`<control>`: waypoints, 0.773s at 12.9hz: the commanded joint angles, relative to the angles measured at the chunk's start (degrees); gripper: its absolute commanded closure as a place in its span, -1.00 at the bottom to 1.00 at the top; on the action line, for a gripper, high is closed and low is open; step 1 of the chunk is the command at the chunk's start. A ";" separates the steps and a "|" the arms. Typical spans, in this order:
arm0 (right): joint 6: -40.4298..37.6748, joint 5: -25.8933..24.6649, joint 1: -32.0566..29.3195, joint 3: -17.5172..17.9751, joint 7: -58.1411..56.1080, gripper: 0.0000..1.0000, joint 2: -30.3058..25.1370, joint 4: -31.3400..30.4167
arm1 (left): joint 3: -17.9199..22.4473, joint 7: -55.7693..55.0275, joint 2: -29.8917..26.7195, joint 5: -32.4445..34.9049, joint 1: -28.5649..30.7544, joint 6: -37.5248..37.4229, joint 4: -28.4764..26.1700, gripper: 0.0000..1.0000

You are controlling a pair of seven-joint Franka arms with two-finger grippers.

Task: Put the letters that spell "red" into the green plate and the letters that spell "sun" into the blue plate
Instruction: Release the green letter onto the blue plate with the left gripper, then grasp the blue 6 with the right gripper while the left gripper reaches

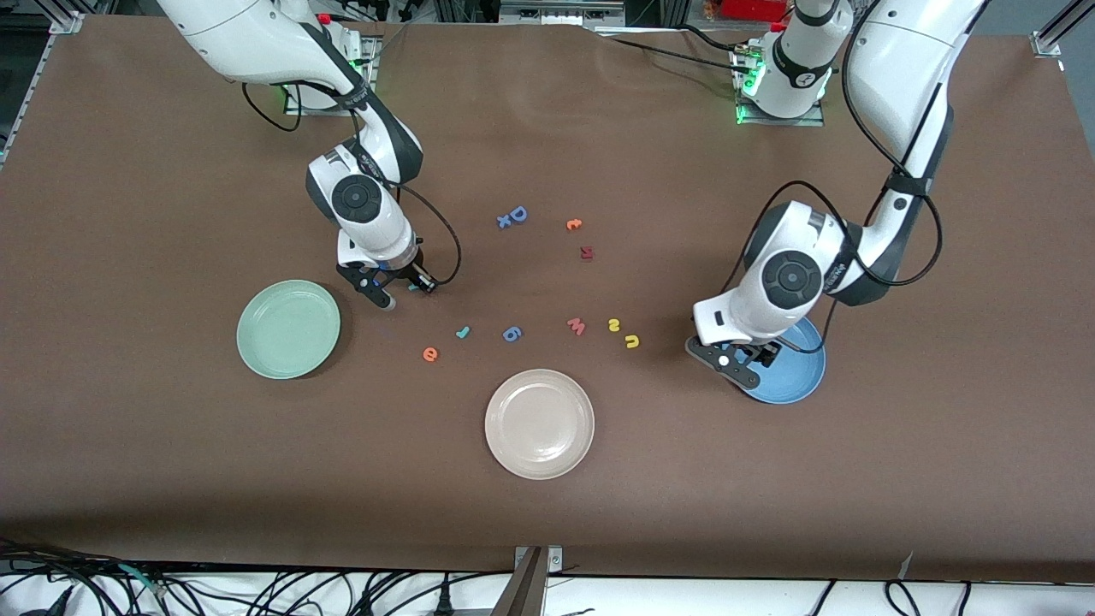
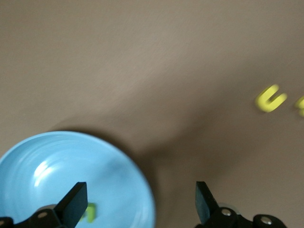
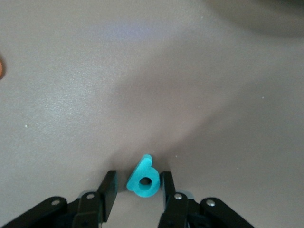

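**A:** What is on the desk (image 1: 171, 445) right now?

**B:** Three plates. The green plate (image 1: 288, 329) sits toward the right arm's end, the blue plate (image 1: 791, 376) toward the left arm's end, and a beige plate (image 1: 539, 423) lies between them, nearest the front camera. Small foam letters are scattered in the middle.

**A:** Where are the claws?

**B:** The right claw (image 3: 137, 190) is down at the desk just beside the green plate. Its fingers close in on a teal "d" (image 3: 142, 176), one on each side, touching or nearly so. The left claw (image 2: 137, 204) hovers over the edge of the blue plate, fingers spread wide and empty. A small green letter (image 2: 88, 212) lies in that plate beneath it.

**A:** And the other letters?

**B:** The orange "e" (image 1: 430, 353) and thin teal "r" (image 1: 463, 332) lie on the desk near the green plate. The yellow "s" (image 1: 614, 324) and yellow "u" (image 1: 632, 341) lie near the blue plate. The green plate looks empty.

**A:** Which step is this?

**B:** Probably gripping the "d" for "red", with the first "sun" letter just dropped. Next, the right claw should lift the "d" and release it over the green plate; the left claw should reach for a yellow letter.
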 commanded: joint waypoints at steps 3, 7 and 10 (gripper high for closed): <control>0.58 -0.93 -2.03 0.52 -1.25 0.08 -1.20 -1.86 | -5.00 -17.35 -1.37 0.34 -0.58 -4.19 1.24 -1.00; 1.20 -0.93 -2.03 0.52 -1.25 0.23 -0.93 -1.86 | -9.05 -34.76 -2.69 0.08 -0.49 -8.85 1.25 -1.00; 1.20 -0.93 -2.03 0.52 -1.42 0.38 -0.67 -1.86 | -10.29 -43.74 -1.73 0.17 -2.77 -8.95 1.07 -1.00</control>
